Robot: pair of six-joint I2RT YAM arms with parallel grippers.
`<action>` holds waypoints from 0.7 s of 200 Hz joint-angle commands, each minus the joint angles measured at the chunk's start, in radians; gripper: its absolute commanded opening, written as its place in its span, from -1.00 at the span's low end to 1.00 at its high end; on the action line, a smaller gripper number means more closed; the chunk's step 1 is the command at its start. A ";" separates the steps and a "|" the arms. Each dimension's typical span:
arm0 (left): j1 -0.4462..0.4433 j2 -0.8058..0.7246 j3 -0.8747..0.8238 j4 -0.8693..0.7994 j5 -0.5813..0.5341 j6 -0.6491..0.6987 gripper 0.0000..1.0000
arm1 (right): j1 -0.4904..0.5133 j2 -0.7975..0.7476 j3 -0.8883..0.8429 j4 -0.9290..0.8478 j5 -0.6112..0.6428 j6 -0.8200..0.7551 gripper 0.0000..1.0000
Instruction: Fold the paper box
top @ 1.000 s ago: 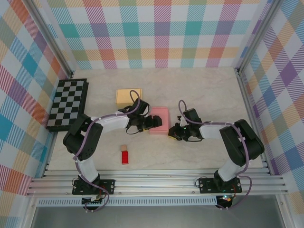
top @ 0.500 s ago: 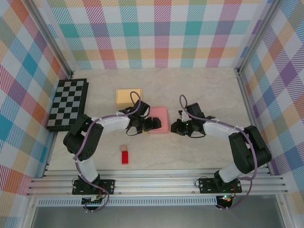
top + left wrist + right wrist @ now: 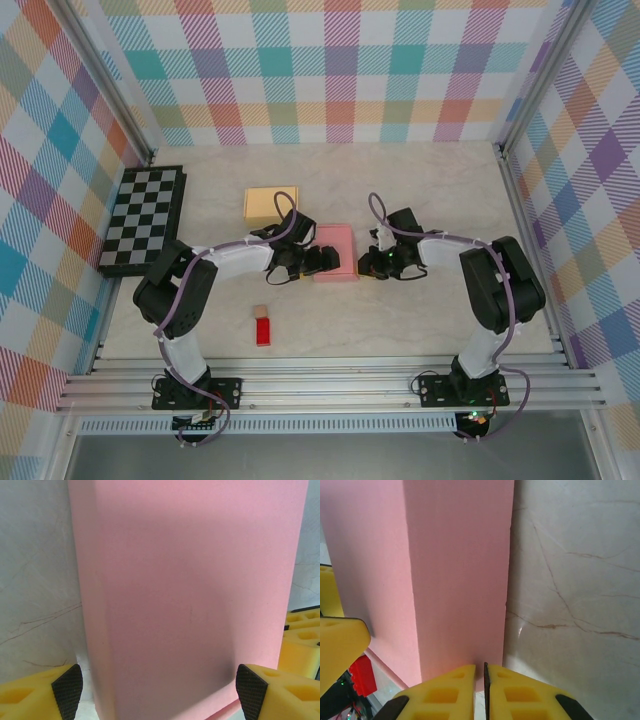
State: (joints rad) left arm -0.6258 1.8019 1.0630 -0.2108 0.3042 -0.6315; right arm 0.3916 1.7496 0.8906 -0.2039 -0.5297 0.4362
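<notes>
The pink paper box [image 3: 337,250] lies on the marble table mid-scene. My left gripper [image 3: 318,259] is open at its left end. In the left wrist view one black pad is past the box's left edge and the other is over the box, so the left gripper [image 3: 159,692] does not span its width. My right gripper [image 3: 373,264] is shut and its tips meet the box's right side. Seen from the right wrist, the yellow fingers [image 3: 450,692] of the right gripper [image 3: 486,680] are pressed together against the pink wall [image 3: 460,580].
A tan box [image 3: 271,205] lies just behind the pink one. A folded chessboard [image 3: 143,218] rests at the left wall. A red block [image 3: 263,331] and a small wooden cube [image 3: 260,311] sit near the front edge. Bare marble stretches to the right.
My right gripper has shifted slightly beside the box's right side. The left gripper and the box have stayed put.
</notes>
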 commanded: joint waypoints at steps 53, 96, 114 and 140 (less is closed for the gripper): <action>-0.031 0.002 -0.065 0.151 0.041 -0.193 0.63 | 0.012 0.044 -0.140 0.314 -0.173 0.196 -0.70; -0.083 0.009 -0.104 0.272 0.039 -0.349 0.63 | 0.103 0.041 -0.165 0.549 -0.217 0.389 -0.71; -0.092 0.003 -0.106 0.307 0.038 -0.397 0.63 | 0.153 0.033 -0.171 0.648 -0.206 0.471 -0.72; -0.106 0.003 -0.089 0.334 0.044 -0.438 0.64 | 0.195 0.012 -0.193 0.786 -0.161 0.575 -0.72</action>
State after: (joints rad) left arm -0.6399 1.7802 0.9714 -0.0429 0.1963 -0.9611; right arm 0.4599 1.7699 0.6945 0.2775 -0.6334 0.8589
